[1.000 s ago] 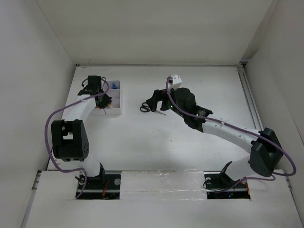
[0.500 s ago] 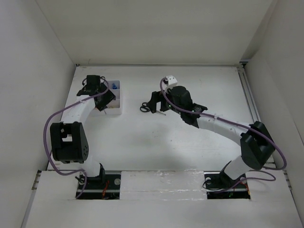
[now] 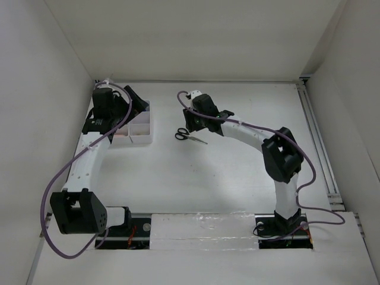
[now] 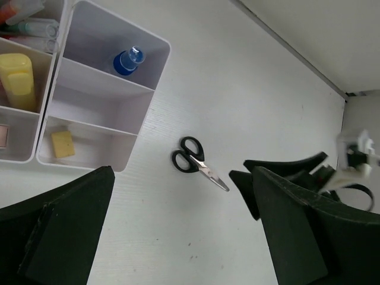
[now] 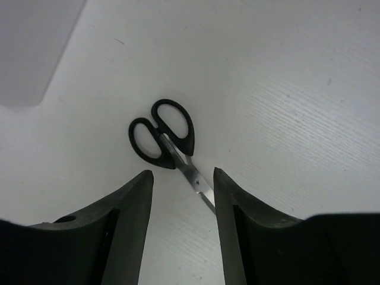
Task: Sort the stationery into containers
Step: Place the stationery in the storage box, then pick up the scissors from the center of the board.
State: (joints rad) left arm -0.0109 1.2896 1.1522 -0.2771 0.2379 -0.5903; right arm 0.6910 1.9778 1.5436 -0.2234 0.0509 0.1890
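Left gripper (image 4: 181,196): fingers spread wide, one at each lower corner of its wrist view; nothing between them; it hung over the white organiser tray (image 3: 142,138)
Right gripper (image 5: 181,172): fingers partly drawn together, with a clear gap left; they hung well above the table, not yet around the blades of the scissors (image 5: 172,148); neither pad touched the metal
Scissors (image 3: 190,136): black-handled, blades together; they lay flat on the white table (image 3: 208,172), to the right of the tray and apart from it; handles toward the tray, blades pointing away
Tray (image 4: 145,110): at the far left of the table; a blue-capped clear tube (image 4: 127,61) stood in the far compartment of its right column; a small yellow block (image 4: 62,143) lay in the near one; a yellow highlighter (image 4: 18,80) sat in the left column
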